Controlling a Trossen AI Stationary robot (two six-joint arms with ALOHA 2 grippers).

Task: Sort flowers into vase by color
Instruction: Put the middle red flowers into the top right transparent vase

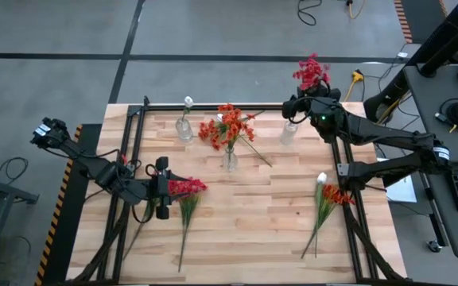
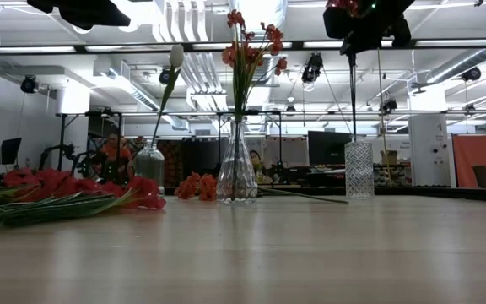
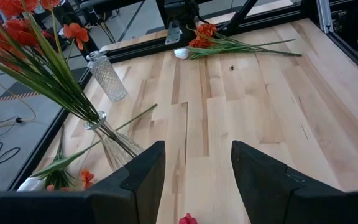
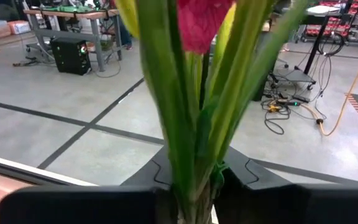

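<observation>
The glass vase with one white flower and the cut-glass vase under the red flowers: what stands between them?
A clear glass vase of orange flowers, seen in the high view.

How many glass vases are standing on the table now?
3, in a row near the far edge: left vase with a white flower, middle vase with orange flowers, right vase under the right gripper.

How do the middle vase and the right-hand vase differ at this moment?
The middle vase flares wide at its base with a narrow neck; the right-hand vase is a straight, cut-pattern cylinder. The middle vase holds orange flowers standing free; the right-hand vase has a red flower whose stem is gripped above it by the right tool. Both are clear glass, upright near the table's far edge.
</observation>
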